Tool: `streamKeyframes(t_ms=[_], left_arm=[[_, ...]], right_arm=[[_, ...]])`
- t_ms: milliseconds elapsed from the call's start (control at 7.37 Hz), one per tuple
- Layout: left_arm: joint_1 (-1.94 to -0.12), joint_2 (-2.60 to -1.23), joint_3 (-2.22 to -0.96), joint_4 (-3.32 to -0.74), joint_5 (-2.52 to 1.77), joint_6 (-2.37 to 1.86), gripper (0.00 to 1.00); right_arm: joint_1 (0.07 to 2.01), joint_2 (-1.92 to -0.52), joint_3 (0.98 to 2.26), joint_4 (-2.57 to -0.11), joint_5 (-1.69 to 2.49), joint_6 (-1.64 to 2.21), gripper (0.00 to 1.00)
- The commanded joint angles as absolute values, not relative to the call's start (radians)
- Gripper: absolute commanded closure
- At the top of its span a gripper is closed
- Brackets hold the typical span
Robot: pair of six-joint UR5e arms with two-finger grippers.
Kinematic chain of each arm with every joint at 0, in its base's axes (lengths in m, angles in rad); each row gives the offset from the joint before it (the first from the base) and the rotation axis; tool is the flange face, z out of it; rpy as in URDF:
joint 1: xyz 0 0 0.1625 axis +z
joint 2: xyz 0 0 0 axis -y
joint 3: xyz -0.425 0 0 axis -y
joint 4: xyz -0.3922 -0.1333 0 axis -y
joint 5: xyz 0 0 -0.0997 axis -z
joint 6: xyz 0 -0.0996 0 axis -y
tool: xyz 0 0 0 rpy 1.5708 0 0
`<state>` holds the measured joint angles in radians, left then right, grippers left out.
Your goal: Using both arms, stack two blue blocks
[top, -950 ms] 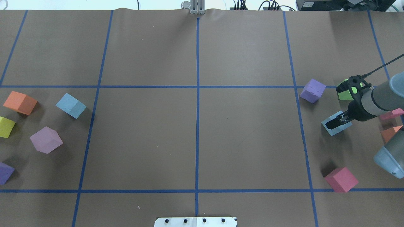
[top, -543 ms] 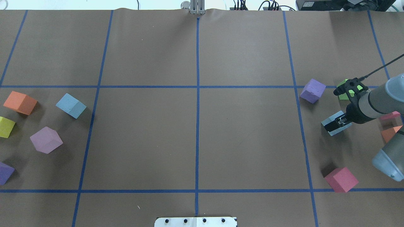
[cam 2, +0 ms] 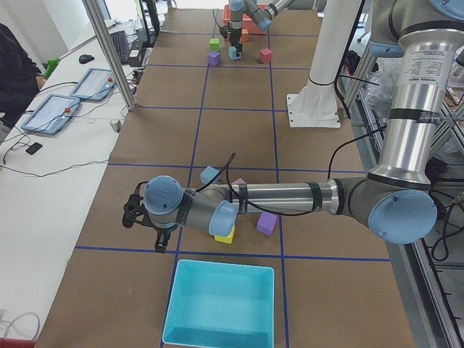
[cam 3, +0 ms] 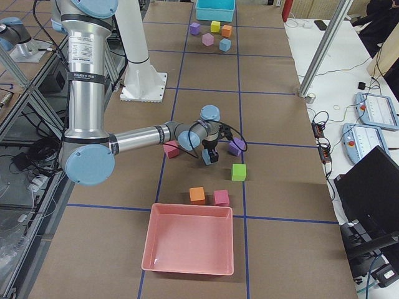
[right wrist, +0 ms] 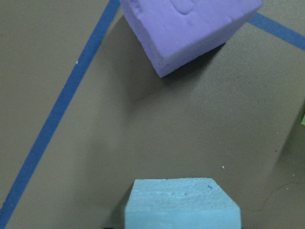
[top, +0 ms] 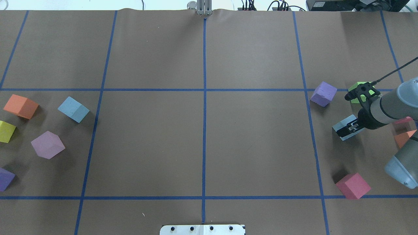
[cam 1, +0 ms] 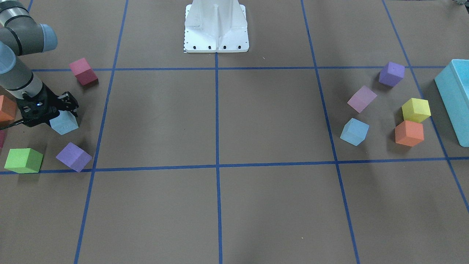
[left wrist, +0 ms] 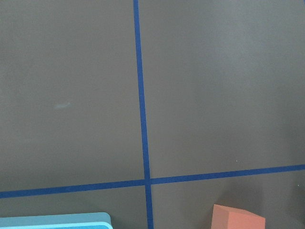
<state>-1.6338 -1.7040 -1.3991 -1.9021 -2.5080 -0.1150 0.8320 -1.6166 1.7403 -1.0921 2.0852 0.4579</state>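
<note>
One pale blue block [top: 73, 109] lies on the left side of the table, but on the right in the front-facing view [cam 1: 354, 132]. The other blue block [top: 343, 121] lies on the right side and rests on the table [cam 1: 64, 124]. My right gripper [top: 347, 128] is down over it, open, with one jaw on each side. In the right wrist view this block [right wrist: 181, 205] fills the bottom centre. My left gripper [cam 2: 156, 245] shows only in the exterior left view, near the turquoise box; I cannot tell whether it is open or shut.
By the right block are a purple cube [top: 323, 94], a green cube [top: 355, 87], a pink cube [top: 353, 186] and an orange cube [top: 403, 138]. Near the left block are orange [top: 21, 106], yellow [top: 6, 131], pale purple [top: 48, 145] and purple [top: 6, 179] cubes. A turquoise box [cam 1: 454, 99] stands at the far left.
My right arm has sunk lower over the right blue block and shifted slightly. The block and all other cubes have not moved.
</note>
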Motion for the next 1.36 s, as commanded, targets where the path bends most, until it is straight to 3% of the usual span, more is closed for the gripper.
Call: streamKeyframes(t_ms=[0,271,543,950,1221], left_arm=[[-1.634,-1.704,-1.399,-1.902,-2.508,-0.115,0.02],[-1.634,-1.704,-1.399,-1.902,-2.508,-0.115,0.02],[-1.634,-1.704,-1.399,-1.902,-2.508,-0.115,0.02],[-1.634,-1.704,-1.399,-1.902,-2.508,-0.115,0.02],[-1.634,-1.704,-1.399,-1.902,-2.508,-0.115,0.02]], right_arm=[[0.831,-1.614,1.736,-1.092,2.085,0.459,0.39],[0.831,-1.612,1.738,-1.092,2.085,0.459,0.6],[0.831,-1.611,1.74,-1.092,2.086,0.459,0.7],[0.833,-1.522,1.758,-1.111,2.155,0.545,0.7],[0.839,-1.355,1.793,-1.301,2.178,0.651,0.7]])
